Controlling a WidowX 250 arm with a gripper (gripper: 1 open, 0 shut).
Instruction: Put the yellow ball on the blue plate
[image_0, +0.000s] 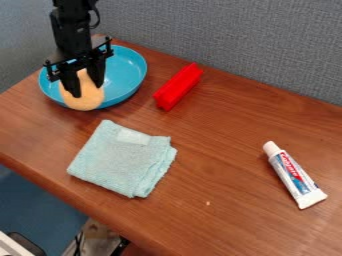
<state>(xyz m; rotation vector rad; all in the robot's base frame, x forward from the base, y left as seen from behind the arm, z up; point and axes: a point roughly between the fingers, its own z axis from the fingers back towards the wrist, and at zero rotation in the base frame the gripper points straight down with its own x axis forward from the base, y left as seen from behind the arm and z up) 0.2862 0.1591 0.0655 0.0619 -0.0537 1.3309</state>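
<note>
Near the surface's (214, 160) far-left corner, the ball (83, 92) is held in the tool (80, 72), closed around it, over the plate (130, 72); whether the two touch cannot be told.

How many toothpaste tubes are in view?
1: the tube lies on the table, right of the cloth. The pincer may hide things behind it.

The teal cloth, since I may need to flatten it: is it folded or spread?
Folded: the cloth lies as a compact, layered pad with doubled edges.
</note>
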